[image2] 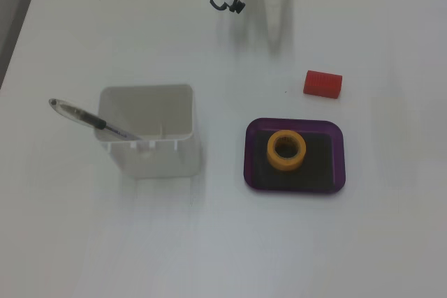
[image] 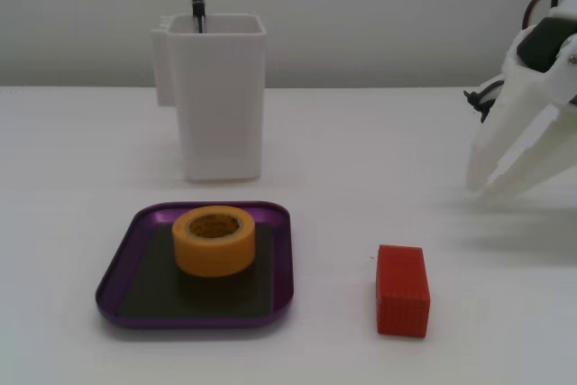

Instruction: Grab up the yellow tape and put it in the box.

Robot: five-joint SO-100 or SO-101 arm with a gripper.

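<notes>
**A:** Inside the box (image: 121, 270), on its dark floor, is where you'll find the yellow tape (image: 215, 240) — look at both fixed views. It sits toward one side of the tray, wholly within the purple rim.

**B:** So which step are you on?

**A:** By my reading, the placing is done. Your gripper (image: 494, 181) hangs well apart from the tray, past the red block (image: 402, 290), with nothing between its fingers. The two white fingers are together at the tips, so the jaws are shut and empty.

**B:** What does the next move call for?

**A:** Very little, I'd judge: draw the arm home and steer clear of the red block and the white container (image: 216, 96) with the pen (image2: 91, 119) in it. Leave the tape alone.

**B:** And how does the tape lie?

**A:** Flat on one face, hollow centre pointing straight up; you can see down the hole in a fixed view (image2: 286, 150). Being a round ring, it has no long axis across the table; its only axis is the vertical one through the hole.
</notes>
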